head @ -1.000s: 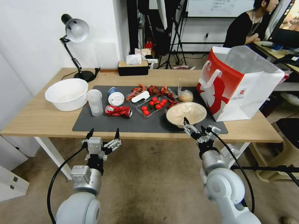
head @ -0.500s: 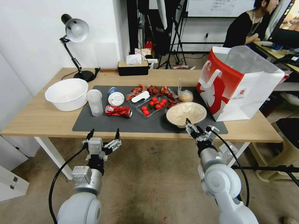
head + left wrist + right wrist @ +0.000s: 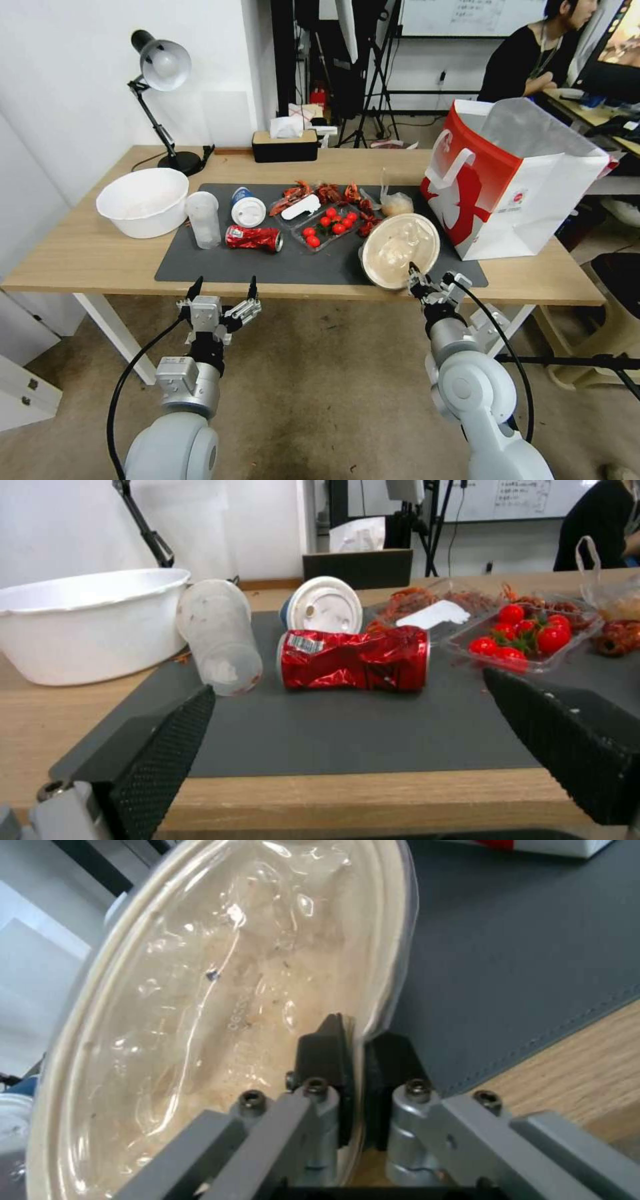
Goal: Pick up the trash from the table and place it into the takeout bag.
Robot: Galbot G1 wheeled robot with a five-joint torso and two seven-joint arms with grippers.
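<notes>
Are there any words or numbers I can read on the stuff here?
None can be read.
Red can: a barcode with tiny digits, too blurred.
Takeout bag: a small round red logo with a line of print under it, too small.
Whiteboard in the room behind: handwriting, too small.

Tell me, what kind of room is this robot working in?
Most likely an office or lab workspace. A light-wood desk carries a desk lamp and a tissue box; behind it stand tripods and a whiteboard, and a person sits at another desk with a monitor.
</notes>
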